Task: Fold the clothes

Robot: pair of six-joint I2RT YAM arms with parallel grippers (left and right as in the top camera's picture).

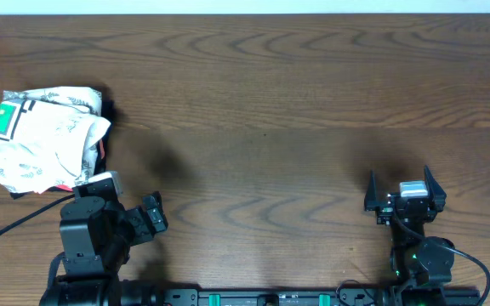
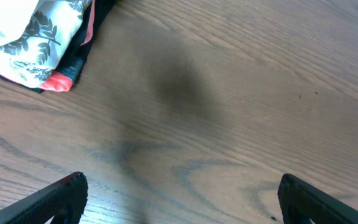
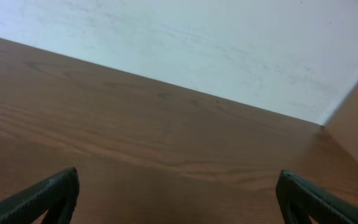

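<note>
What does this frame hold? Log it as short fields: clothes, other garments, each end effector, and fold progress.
clothes: white T-shirt with green-and-black print, bunched on a pile at the table's far left
under it: fern-patterned cloth, black and red garments
left end effector: open, empty, near the pile, not touching it
right end effector: open, empty, over bare wood
fold progress: not started; shirt not spread out

A robot test bench in a lab-like room.
A bare wood-grain worktop [image 1: 296, 102] carries two black robot arms mounted at its near edge with cables trailing off, a heap of garments [image 1: 45, 140] at one side, and a plain pale wall [image 3: 229, 43] behind.
</note>
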